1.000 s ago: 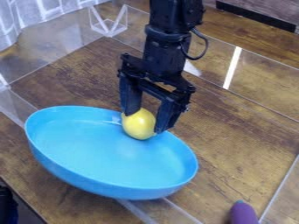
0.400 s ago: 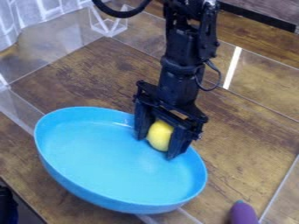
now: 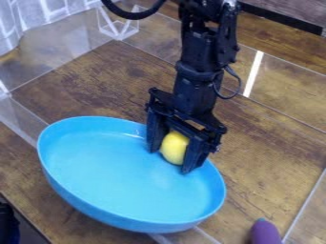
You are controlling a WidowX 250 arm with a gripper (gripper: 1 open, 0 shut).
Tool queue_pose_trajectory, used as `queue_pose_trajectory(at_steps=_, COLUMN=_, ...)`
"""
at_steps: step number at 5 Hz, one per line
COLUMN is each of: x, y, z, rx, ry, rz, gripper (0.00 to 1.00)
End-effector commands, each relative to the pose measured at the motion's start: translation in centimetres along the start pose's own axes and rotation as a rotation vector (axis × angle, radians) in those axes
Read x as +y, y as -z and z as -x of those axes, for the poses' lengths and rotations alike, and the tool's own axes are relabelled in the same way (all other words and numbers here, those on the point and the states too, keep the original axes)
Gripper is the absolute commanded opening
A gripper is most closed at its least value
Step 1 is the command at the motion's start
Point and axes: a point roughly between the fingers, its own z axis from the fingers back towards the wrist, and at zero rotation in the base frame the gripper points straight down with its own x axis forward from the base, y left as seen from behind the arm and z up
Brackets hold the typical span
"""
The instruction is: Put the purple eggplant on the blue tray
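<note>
The blue tray [image 3: 102,181] is a large oval dish at the lower left of the wooden table. My gripper [image 3: 177,148] hangs over the tray's right inner side with its two black fingers standing on either side of a yellow lemon-like ball [image 3: 174,146]; whether they press it I cannot tell. The purple eggplant [image 3: 265,232] shows only as a rounded tip at the bottom right edge of the frame, outside the tray and away from the gripper.
The black arm [image 3: 204,48] rises from the gripper toward the top of the frame. Clear plastic sheeting [image 3: 51,48] covers the table's left and back. A white rack [image 3: 45,10] stands at the top left.
Over the last second the gripper moved right and down with the yellow ball between its fingers, deeper over the tray. Nothing has shifted in the last 0.4 s.
</note>
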Motion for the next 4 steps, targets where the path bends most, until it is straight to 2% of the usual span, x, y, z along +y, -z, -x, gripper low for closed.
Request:
queue_pose_trajectory(at_steps=1, x=-0.23, y=-0.68, z=-0.55, rx=-0.031, ry=0.018, rz=-0.010, gripper=0.00)
queue_pose_trajectory(at_steps=4, x=-0.64, y=-0.22, z=-0.57, rx=-0.040, ry=0.030, rz=-0.009, gripper=0.00)
